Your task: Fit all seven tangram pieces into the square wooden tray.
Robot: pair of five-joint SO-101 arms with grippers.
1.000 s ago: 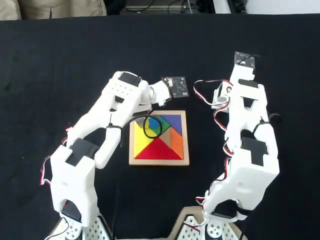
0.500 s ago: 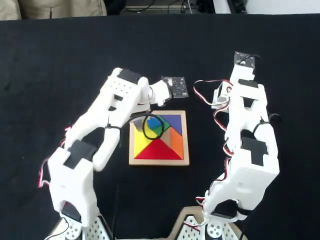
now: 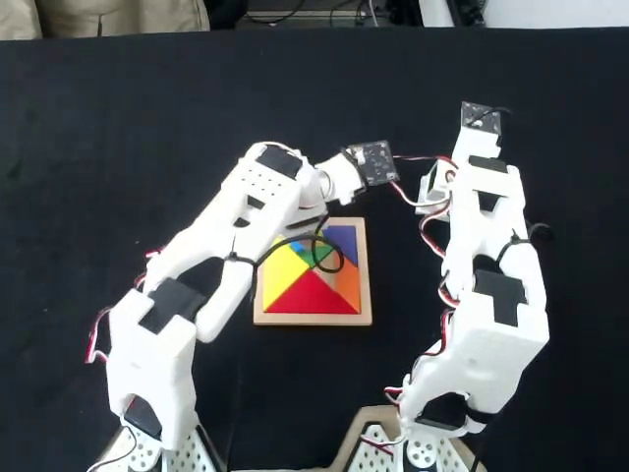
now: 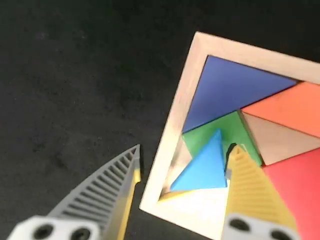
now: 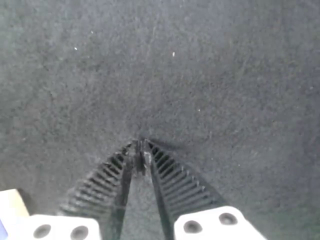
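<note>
The square wooden tray [image 3: 360,317] lies mid-table with its yellow [image 3: 280,275], red [image 3: 313,293], orange [image 3: 348,273] and dark blue [image 3: 340,236] pieces lying flat. My left arm [image 3: 265,197] leans over the tray's far left corner. There my left gripper [image 4: 185,150] is open, one finger [image 4: 120,185] outside the rim [image 4: 175,120] and the other [image 4: 250,190] over the tray. A small light blue triangle [image 4: 202,165] sits tilted between them, overlapping the green piece [image 4: 225,130]. A wood-coloured patch [image 4: 280,145] shows beside the green. My right gripper [image 5: 139,145] is shut over bare cloth.
Black cloth [image 3: 147,108] covers the whole table. The right arm [image 3: 486,246] stands folded to the right of the tray, close to its right edge. Both arm bases [image 3: 393,442] sit at the near edge.
My left arm has swung to the right along the tray's far edge, its wrist now nearer the right arm. The right arm has not moved.
</note>
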